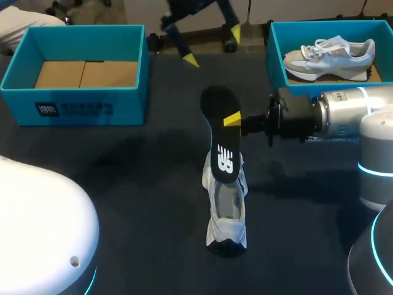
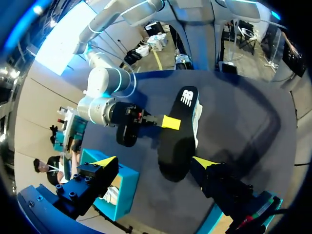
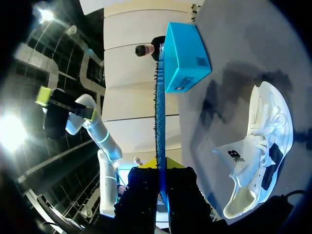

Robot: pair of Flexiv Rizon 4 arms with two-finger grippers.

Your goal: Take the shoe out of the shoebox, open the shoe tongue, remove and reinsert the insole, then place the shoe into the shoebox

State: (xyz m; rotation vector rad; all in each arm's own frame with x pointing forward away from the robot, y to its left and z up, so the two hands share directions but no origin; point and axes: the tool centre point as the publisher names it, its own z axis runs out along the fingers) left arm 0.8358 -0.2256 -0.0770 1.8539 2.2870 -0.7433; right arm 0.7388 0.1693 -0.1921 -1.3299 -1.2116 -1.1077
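Head view: right hand (image 1: 229, 120) holds insole (image 1: 222, 153) near shoe (image 1: 227, 212) on dark table (image 1: 135, 178).

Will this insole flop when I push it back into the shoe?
Probably little: pinched by the right gripper, the insole looks straight edge-on. It is thin, so likely light and bendable when pushed. The white shoe sits unheld and may slide.

The insole (image 1: 221, 135) stands over the shoe (image 1: 226, 209), left shoebox (image 1: 86, 107) and right shoebox (image 1: 276, 55) behind it.
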